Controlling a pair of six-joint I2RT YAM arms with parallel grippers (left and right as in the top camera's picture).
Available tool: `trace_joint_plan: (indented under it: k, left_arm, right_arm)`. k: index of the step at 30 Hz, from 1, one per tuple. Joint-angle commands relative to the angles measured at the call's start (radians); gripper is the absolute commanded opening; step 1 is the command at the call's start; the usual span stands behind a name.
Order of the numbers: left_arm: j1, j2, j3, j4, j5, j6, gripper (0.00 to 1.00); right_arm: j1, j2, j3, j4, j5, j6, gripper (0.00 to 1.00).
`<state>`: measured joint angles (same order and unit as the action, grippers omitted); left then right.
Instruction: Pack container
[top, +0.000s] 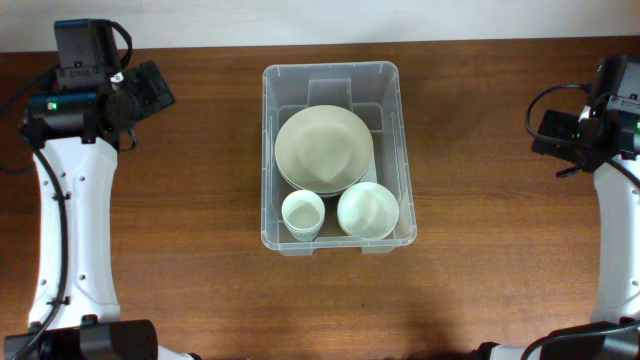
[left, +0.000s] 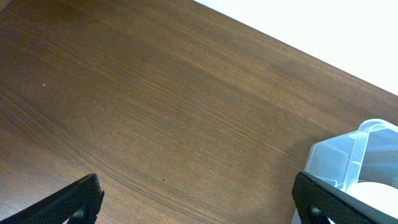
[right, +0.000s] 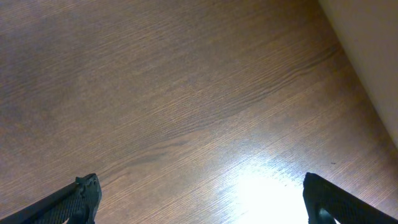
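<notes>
The clear plastic container (top: 335, 155) stands in the middle of the table. Inside it lie a pale green plate (top: 324, 148) on a stack, a small cup (top: 302, 214) and a bowl (top: 368, 210), all pale green. My left gripper (top: 150, 88) is at the far left, away from the container, open and empty. In the left wrist view its fingers (left: 199, 202) frame bare wood, with a corner of the container (left: 354, 158) at the right. My right gripper (top: 548, 128) is at the far right, open and empty over bare wood (right: 199, 199).
The brown wooden table (top: 190, 200) stretches on both sides of the container. A white wall (left: 323, 18) runs along the table's far edge. Cables hang by both arms.
</notes>
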<state>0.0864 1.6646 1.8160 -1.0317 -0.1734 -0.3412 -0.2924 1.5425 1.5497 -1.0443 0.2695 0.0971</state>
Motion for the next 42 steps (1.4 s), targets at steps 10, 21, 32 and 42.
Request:
trace_joint_plan:
  k: [10,21,32,42]
  left_arm:
    - [0.002,-0.002,0.018,-0.002,-0.007,-0.006,0.99]
    - [0.002,-0.002,0.018,-0.002,-0.007,-0.006,0.99]
    - [0.002,-0.002,0.018,-0.002,-0.007,-0.006,1.0]
    - [0.002,-0.002,0.018,-0.002,-0.007,-0.006,1.0]
  right_arm:
    - [-0.001,-0.029,0.004,0.0,0.012,0.001,0.99]
    - [0.304,-0.492,-0.001,0.08,0.124,-0.048,0.99]
    - [0.375,-1.245,-0.798,0.801,-0.128,-0.044,0.99]
    - [0.375,-1.425,-1.272,1.044,-0.132,-0.007,0.99]
